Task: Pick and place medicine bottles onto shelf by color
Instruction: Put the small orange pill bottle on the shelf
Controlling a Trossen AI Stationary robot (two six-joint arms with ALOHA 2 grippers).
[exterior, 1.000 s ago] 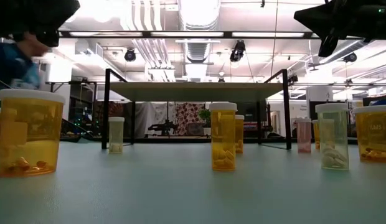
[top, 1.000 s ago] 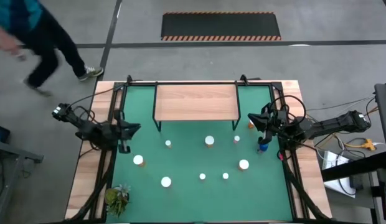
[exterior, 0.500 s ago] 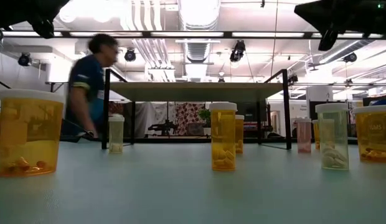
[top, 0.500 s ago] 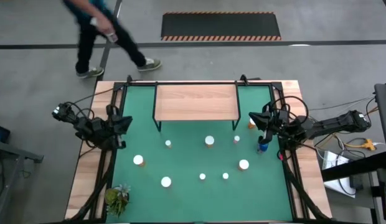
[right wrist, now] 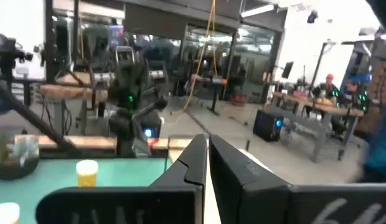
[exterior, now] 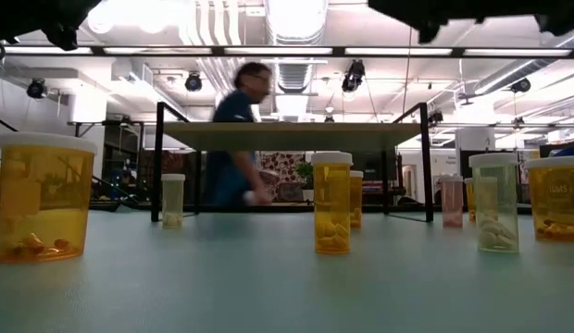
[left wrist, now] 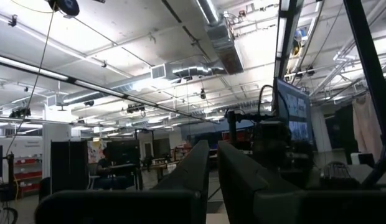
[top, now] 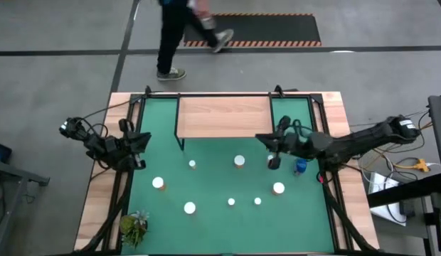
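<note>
The medicine bottles (top: 239, 161) are standing scattered on the green mat (top: 206, 185) in front of the shelf (top: 223, 117) — orange ones with white caps, and the blue bottle (top: 299, 167) sitting off the shelf's right front corner. The shelf's wooden top is carrying nothing. The right gripper (top: 269, 141) is hovering just off that right front leg, beside the blue bottle, fingers pressed together and holding nothing. The left gripper (top: 141, 139) is waiting beyond the shelf's left side — fingers nearly together, also holding nothing. A person (top: 179, 32) is walking behind the shelf.
</note>
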